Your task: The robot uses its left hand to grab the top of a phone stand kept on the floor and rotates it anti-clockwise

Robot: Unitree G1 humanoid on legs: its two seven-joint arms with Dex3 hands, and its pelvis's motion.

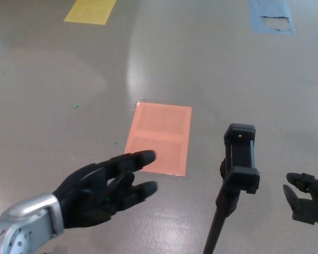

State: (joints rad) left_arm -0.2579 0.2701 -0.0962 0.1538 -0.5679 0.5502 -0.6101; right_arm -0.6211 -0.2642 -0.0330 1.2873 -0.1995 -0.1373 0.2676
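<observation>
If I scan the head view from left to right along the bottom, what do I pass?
Left hand, open → orange floor patch → phone stand → right hand at the picture's edge.

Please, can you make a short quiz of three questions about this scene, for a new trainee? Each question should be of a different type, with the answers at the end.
1. True or false: the left hand is gripping the phone stand.
2. Which coloured floor marking lies nearest the stand's clamp? A) yellow patch B) orange patch C) blue patch
3. Fill in: the right hand shows at the picture's ____ edge.

Key: 1. False; the hand is open, apart from the stand. 2. B. 3. right.
</observation>
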